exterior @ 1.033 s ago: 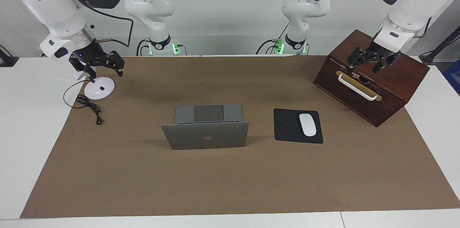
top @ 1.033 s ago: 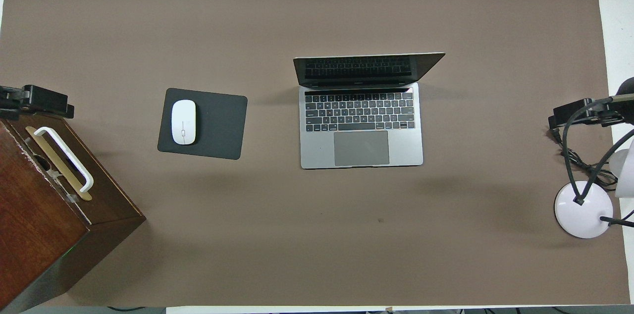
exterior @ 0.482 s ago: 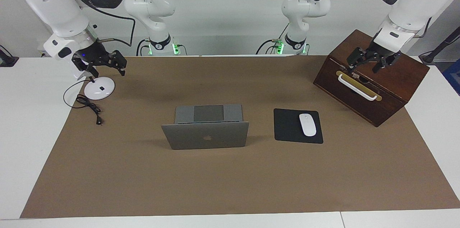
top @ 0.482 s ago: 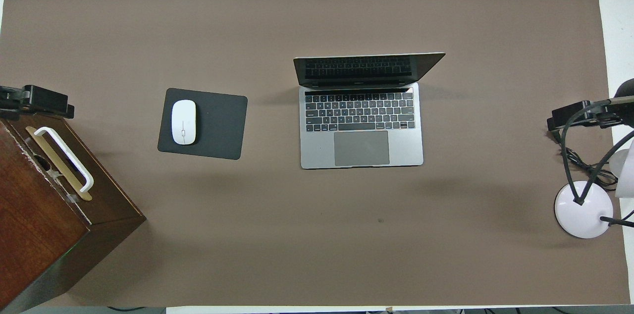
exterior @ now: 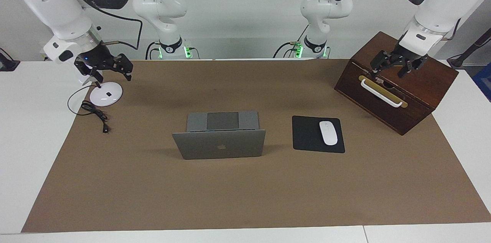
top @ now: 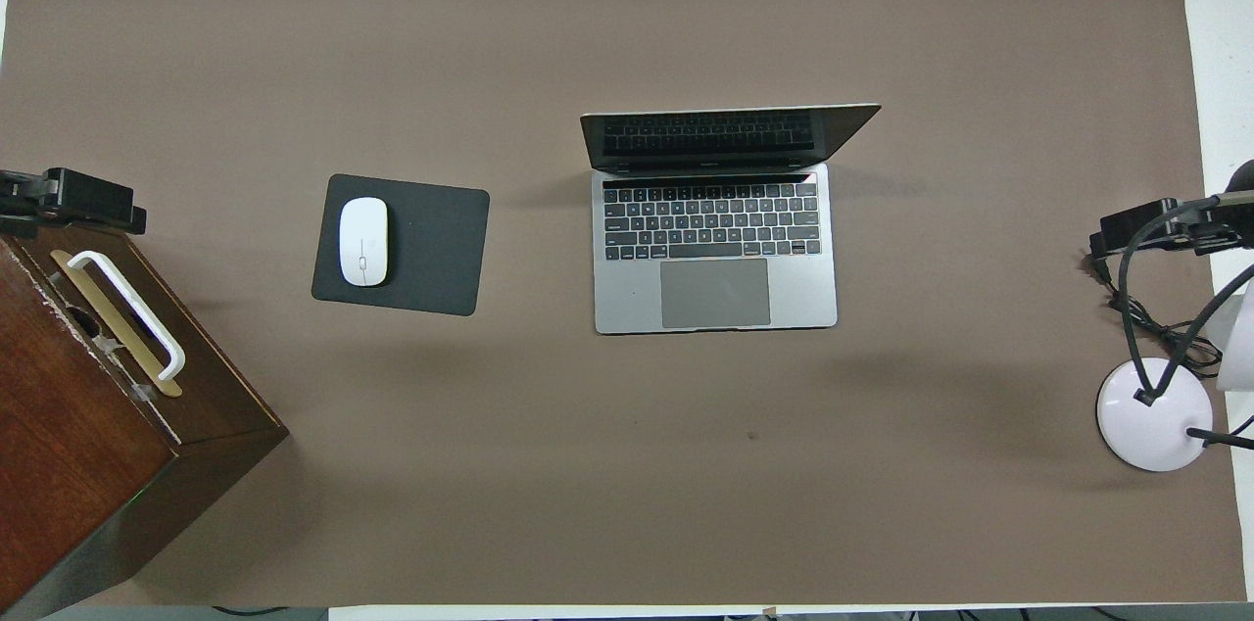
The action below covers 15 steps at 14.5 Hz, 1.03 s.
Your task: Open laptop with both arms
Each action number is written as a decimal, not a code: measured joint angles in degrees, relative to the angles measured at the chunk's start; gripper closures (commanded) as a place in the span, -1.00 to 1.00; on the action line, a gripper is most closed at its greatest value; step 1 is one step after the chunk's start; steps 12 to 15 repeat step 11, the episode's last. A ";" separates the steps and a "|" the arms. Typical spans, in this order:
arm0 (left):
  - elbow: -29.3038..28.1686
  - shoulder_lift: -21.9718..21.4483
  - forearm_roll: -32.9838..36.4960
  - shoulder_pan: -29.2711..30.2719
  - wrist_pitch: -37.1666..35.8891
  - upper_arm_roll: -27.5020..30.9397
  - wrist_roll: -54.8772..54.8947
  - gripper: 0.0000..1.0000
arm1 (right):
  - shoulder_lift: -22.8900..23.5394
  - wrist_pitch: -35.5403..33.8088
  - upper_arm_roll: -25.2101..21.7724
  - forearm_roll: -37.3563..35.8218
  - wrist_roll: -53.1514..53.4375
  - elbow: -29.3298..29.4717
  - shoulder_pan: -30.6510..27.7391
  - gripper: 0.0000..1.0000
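The silver-grey laptop [exterior: 219, 144] stands open in the middle of the brown mat, its lid upright. Its dark apple logo faces away from the robots. The overhead view shows its keyboard deck and trackpad [top: 715, 254]. My right gripper [exterior: 110, 75] hangs open and empty in the air over the white lamp base, toward the right arm's end of the table; it also shows in the overhead view [top: 1141, 227]. My left gripper [exterior: 391, 72] hangs open and empty over the wooden box; it also shows in the overhead view [top: 76, 200]. Both are well apart from the laptop.
A black mouse pad [exterior: 307, 135] with a white mouse [exterior: 328, 132] lies beside the laptop toward the left arm's end. A dark wooden box [exterior: 414, 93] with a white handle stands farther that way. A white lamp base [exterior: 106, 94] with a black cable [exterior: 96, 114] sits at the right arm's end.
The right gripper has shifted very slightly above the lamp base. The laptop and the left gripper have not moved.
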 measured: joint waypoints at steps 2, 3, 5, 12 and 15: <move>0.00 0.00 0.00 0.00 0.00 0.01 0.00 -1.00 | 0.00 0.00 -0.12 0.00 0.00 0.00 -0.29 -1.00; 0.00 0.00 0.00 0.00 0.00 0.02 0.00 -1.00 | -0.01 0.00 -0.12 0.00 0.00 0.00 -0.47 -1.00; 0.00 0.00 0.00 0.00 0.00 0.02 0.00 -1.00 | -0.01 0.00 -0.12 0.00 0.00 0.00 -0.55 -1.00; 0.00 0.00 0.00 0.00 0.00 0.02 0.00 -1.00 | -0.02 0.17 -0.10 0.00 0.00 0.00 -0.55 -1.00; 0.00 0.00 0.00 0.00 0.00 0.02 0.00 -1.00 | -0.02 0.17 -0.10 0.00 0.00 0.00 -0.55 -1.00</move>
